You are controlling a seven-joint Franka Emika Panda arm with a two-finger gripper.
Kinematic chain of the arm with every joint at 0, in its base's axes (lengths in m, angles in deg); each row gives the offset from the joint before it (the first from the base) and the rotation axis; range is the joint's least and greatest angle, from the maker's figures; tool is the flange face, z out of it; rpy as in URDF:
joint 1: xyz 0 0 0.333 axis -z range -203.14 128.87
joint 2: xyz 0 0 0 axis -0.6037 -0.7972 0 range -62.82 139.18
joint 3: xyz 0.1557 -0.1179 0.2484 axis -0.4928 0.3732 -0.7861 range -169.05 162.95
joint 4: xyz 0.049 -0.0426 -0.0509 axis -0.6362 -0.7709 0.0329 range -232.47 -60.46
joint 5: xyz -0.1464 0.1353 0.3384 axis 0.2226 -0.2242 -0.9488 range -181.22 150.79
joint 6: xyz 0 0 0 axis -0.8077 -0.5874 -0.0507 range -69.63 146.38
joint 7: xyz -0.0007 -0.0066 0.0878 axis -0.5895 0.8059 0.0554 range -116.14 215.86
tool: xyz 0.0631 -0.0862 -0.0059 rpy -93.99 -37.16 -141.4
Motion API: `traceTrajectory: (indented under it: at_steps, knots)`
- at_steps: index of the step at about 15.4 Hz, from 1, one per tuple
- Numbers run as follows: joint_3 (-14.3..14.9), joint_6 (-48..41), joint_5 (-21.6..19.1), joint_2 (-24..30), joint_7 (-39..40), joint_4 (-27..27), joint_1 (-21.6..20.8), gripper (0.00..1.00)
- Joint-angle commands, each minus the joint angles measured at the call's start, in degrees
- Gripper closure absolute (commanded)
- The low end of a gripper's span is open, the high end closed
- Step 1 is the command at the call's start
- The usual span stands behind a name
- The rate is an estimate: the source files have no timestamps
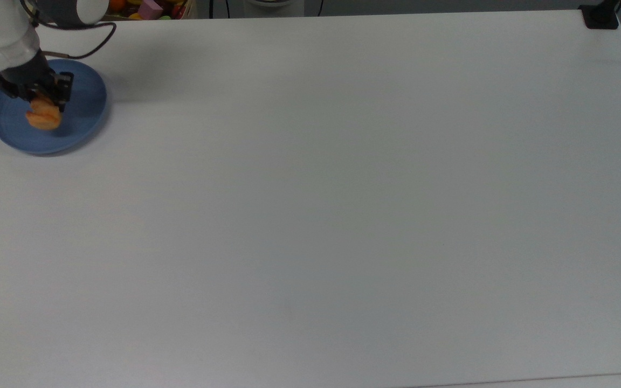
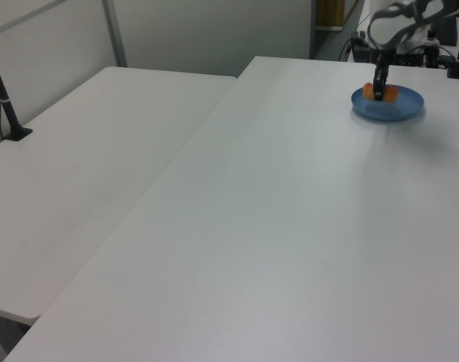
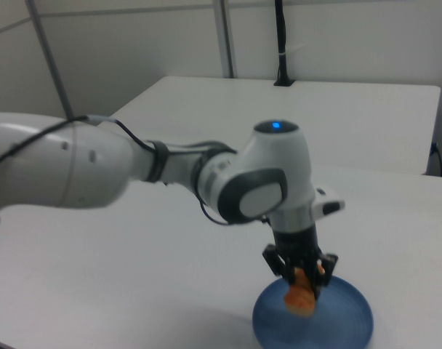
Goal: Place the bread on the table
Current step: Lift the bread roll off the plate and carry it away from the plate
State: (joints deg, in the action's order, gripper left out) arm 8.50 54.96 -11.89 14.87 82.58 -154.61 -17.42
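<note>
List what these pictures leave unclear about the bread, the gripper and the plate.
- Top view: the gripper covers the upper part of the bread.
- Right view: the frame's bottom edge cuts off the blue plate.
- Left view: the bread is too small to show its crust.

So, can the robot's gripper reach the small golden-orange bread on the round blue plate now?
Yes, it seems so: the gripper is already shut on the small golden-orange bread, holding it just above the round blue plate. Nothing blocks it.
</note>
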Motion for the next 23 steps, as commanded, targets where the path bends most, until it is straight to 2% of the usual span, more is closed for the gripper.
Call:
traceTrajectory:
  at_steps: [1,3,6,10,13,15,18,23]
  knots:
    - [0.8,-5.1,0.1,7.7,0.2,-1.6,-3.3,0.57]
    - [0.7,-8.8,-0.1,11.3,0.1,-1.6,-5.4,0.57]
    - [-0.6,-14.2,-0.2,16.2,-3.7,-1.6,-8.7,0.57]
    - [-2.7,-22.1,-0.6,23.6,-4.4,-1.7,-13.9,0.57]
    - [-3.3,-29.5,-3.7,28.9,-4.5,-1.6,-19.9,0.57]
    - [-4.6,-32.7,-5.2,30.5,-7.7,-1.6,-23.1,0.57]
    - [-9.9,-35.4,-5.4,31.2,-14.5,-1.6,-26.2,0.57]
    - [-20.9,-34.8,-7.4,30.5,-26.0,-3.2,-28.7,0.54]
